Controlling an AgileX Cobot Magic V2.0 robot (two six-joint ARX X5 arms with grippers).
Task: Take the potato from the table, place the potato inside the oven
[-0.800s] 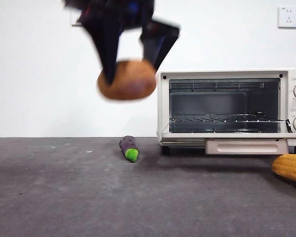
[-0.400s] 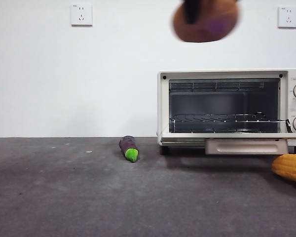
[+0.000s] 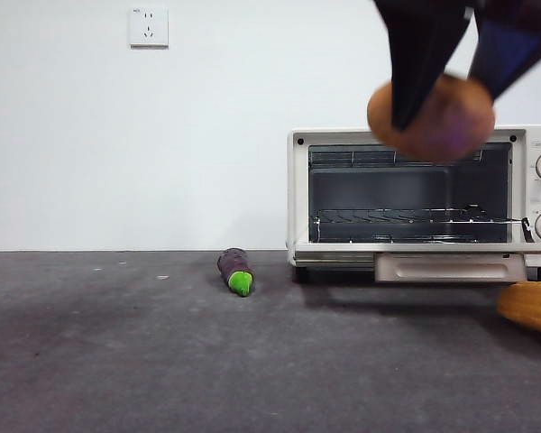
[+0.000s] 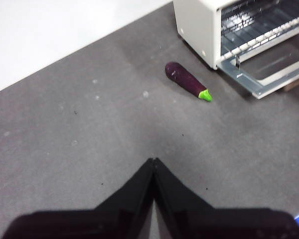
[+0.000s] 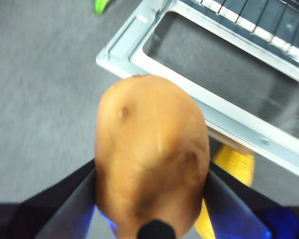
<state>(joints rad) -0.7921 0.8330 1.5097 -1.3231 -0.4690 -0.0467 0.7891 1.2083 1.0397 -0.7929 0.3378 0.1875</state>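
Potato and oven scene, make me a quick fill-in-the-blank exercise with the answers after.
1. The right tool is shut on the ___.
2. The oven door is ___.
3. The purple eggplant has a ___ tip.
4. The left tool is shut and holds ___.
Missing words: potato; open; green; nothing.

You are seeing the right gripper (image 3: 451, 86) running off the front view's top edge, its two jaws covering part of the potato (image 3: 433, 117), which is in turn hiding the upper rim of the oven (image 3: 298, 194) opening. The oven's knob panel is being cut by the right edge, and the corn cob (image 3: 530, 307) is showing only its end there. In the right wrist view, the potato (image 5: 152, 154) is blocking most of the corn cob (image 5: 231, 167), only a green tip of the eggplant (image 5: 102, 5) is showing, and the frame is looking soft.
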